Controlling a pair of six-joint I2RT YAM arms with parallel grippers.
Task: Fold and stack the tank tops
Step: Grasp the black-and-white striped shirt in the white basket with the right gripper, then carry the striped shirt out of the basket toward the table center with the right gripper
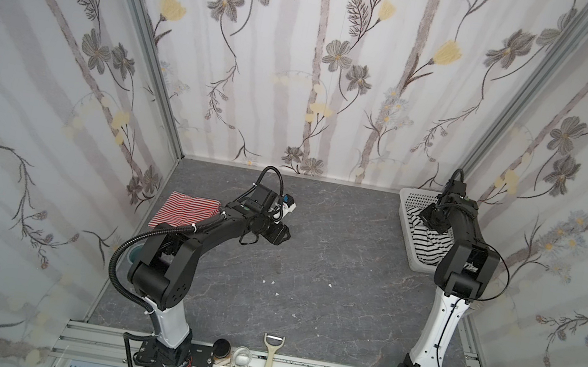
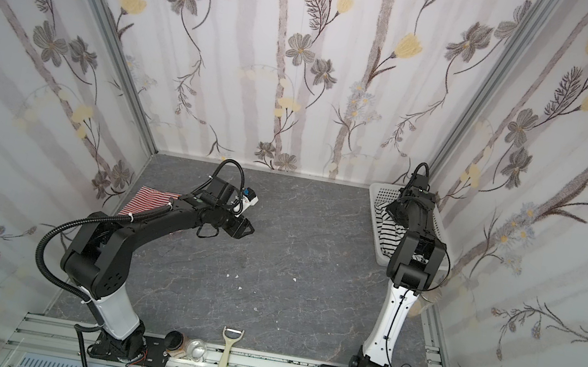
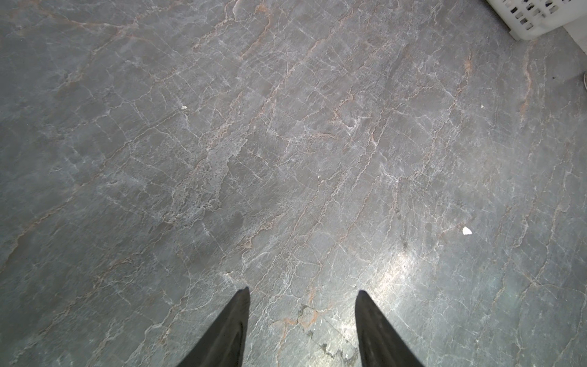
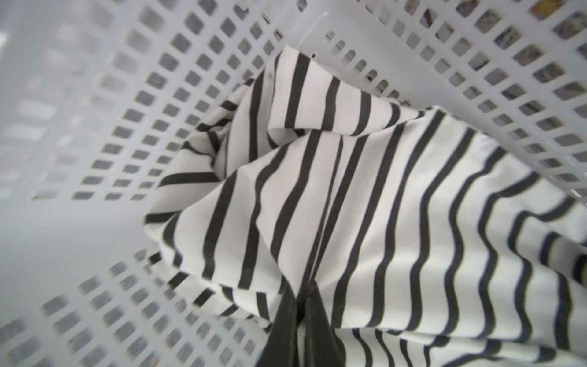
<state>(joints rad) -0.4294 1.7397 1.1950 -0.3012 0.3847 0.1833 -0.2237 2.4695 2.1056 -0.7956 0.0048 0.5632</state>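
— Right gripper [image 4: 301,294]: state? Top views first.
— Down inside white basket [image 1: 412,200], at table's 2 o'clock corner. Jaws not visible from above. Black-striped top [image 1: 431,244] heaped in basket, long axis roughly 11-to-5 along it, bulk trailing toward 5 from gripper. Same in both top views.
— Red-and-white top [image 1: 185,206]?
— Flat at 10 o'clock, looks folded, partly under left arm. Left gripper [image 1: 281,235] near table centre, well apart from basket.
— Left wrist view?
— Jaws moderately apart, nothing between. Bare table [image 3: 286,143] below, basket corner just in shot.
— Right wrist view?
— Jaws pressed together on a raised ridge of black-striped top, basket walls close around. Looks like a real pinch, but a thin one.
— Next move?
— Probably straight up, then across toward 9 onto open table. Right arm nearer by far, already on it. Risk: trailing bulk dragging over basket rim.
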